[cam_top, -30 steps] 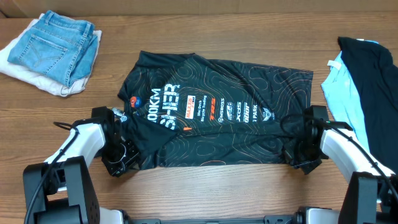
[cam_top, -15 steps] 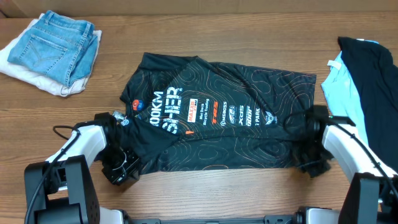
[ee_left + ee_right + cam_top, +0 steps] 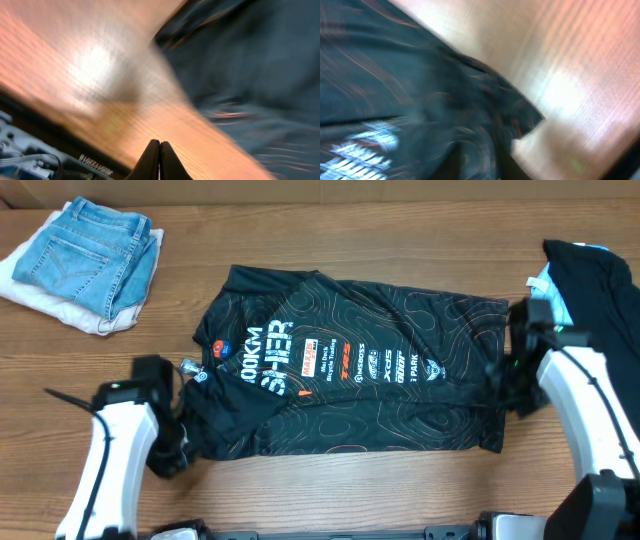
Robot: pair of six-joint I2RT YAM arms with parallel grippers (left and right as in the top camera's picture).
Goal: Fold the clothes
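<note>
1. Across the black jersey (image 3: 370, 380), big white lettering: "00KM" above a word starting "SH" and ending "ER", both running sideways in the overhead view.
2. Next to that lettering, a row of small sponsor logos, with "XDS" and "PARK" just readable and the others too small.
3. On the left gripper (image 3: 160, 150), fingers pressed tip to tip with nothing between them, hanging over bare table (image 3: 100, 75) wood.
4. Ahead and to the right of that gripper in its wrist view, the jersey's dark edge; seen from overhead, just off the garment's near left corner.
5. On the right gripper (image 3: 512, 385), fingers slightly apart, wrist view smeared.
6. Just left of that gripper, the jersey's right edge, with blurred cloth filling most of the wrist view.
</note>
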